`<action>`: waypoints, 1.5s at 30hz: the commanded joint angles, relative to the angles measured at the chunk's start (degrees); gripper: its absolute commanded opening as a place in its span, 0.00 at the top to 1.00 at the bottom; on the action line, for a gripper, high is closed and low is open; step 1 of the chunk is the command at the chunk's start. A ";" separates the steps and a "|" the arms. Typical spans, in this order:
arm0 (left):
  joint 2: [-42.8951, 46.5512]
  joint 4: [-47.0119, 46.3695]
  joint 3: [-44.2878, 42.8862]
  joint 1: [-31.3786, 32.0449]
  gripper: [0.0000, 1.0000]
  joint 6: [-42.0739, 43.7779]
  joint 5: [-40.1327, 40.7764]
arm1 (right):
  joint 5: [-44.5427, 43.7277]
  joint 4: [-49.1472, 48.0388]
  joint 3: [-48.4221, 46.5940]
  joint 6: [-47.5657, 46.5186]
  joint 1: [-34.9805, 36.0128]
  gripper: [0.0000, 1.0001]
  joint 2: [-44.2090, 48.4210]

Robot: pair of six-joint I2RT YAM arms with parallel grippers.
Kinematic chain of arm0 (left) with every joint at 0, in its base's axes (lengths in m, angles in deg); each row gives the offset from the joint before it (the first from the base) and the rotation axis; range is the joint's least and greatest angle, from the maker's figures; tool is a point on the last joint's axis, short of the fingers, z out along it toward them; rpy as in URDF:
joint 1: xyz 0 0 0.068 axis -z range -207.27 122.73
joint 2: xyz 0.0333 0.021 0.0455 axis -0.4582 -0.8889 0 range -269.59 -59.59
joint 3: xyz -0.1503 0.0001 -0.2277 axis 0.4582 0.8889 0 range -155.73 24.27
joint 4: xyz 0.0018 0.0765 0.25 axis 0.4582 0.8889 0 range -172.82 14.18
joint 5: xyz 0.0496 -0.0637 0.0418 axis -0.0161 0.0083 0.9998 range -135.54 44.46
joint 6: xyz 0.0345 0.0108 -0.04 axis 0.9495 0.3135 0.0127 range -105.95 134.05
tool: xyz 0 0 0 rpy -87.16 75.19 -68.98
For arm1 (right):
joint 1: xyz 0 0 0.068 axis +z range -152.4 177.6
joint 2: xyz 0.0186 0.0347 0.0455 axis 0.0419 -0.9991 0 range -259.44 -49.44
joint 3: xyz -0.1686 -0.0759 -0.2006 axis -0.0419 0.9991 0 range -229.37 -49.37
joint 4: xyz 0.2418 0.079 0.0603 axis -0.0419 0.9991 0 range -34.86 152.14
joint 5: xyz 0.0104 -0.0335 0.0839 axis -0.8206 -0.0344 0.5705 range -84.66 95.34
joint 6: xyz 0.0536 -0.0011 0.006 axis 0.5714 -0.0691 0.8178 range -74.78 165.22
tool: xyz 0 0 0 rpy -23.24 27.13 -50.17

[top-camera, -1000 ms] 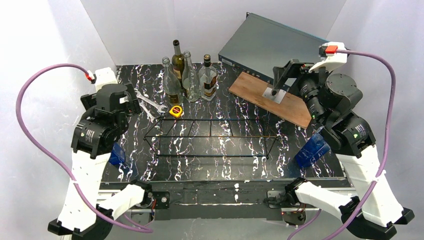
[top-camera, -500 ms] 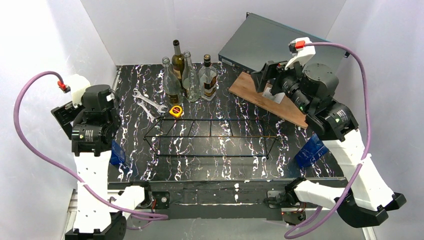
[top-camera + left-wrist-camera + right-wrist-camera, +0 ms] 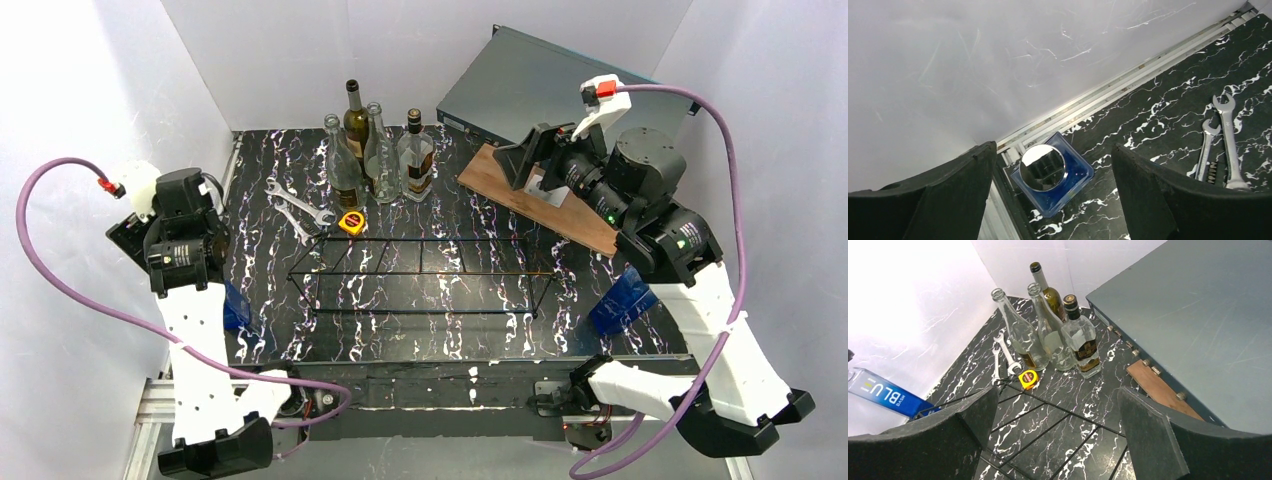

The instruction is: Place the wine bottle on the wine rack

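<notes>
The wine bottle [image 3: 355, 118], dark green with a long neck, stands upright at the back of the table [image 3: 1047, 286] among two clear bottles and a squat whisky bottle. The wine rack [image 3: 425, 273], a low frame of thin black rods, lies in the middle of the table with nothing on it [image 3: 1063, 427]. My right gripper [image 3: 1058, 390] hangs open, high over the rack's right end, facing the bottles; in the top view it [image 3: 525, 162] is above a wooden board. My left gripper [image 3: 1053, 146] is open over the table's left edge, far from the bottles.
A blue square block with a chrome cap [image 3: 1050, 172] sits below the left gripper by the table rail. Two wrenches [image 3: 300, 210] and a yellow tape measure [image 3: 351, 222] lie left of the rack. The wooden board [image 3: 560, 215] and a grey box [image 3: 540, 85] fill the back right.
The left arm swung toward the front and out to the table's left edge. The right arm shifted left over the board, then held still. The bottles and rack did not move.
</notes>
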 commanded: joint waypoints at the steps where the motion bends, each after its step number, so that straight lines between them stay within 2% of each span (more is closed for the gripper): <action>1: -0.61 -1.56 0.99 -2.67 0.20 -4.07 -4.51 | 2.70 -3.21 -2.03 1.27 -0.11 0.02 0.15; 3: -0.21 -0.92 1.37 -3.32 0.24 -5.04 -4.92 | 2.66 -3.17 -1.84 1.23 -0.11 0.01 0.38; 13: 3.47 -2.22 5.87 -4.57 0.27 -6.95 -3.80 | 3.34 -4.79 1.37 1.70 -0.11 0.02 1.67; 19: 3.69 -2.24 6.37 -5.08 0.36 -8.58 -4.39 | 2.16 -4.76 2.86 0.67 -0.11 0.02 3.09; 28: 4.25 -4.24 8.60 -5.19 0.40 -8.88 -4.47 | 2.20 -5.66 4.55 0.57 -0.11 0.02 3.78; 32: 4.18 -4.95 9.25 -5.20 0.47 -8.92 -4.13 | 2.48 -5.85 4.91 0.92 -0.11 0.02 3.58; 36: 4.11 -5.14 9.36 -5.23 0.58 -8.94 -3.83 | 2.23 -5.84 5.12 1.01 -0.11 0.02 3.62; 45: 5.61 -5.02 6.82 -5.25 0.91 -6.15 -5.53 | 1.18 -7.36 7.56 1.66 -0.11 0.02 4.90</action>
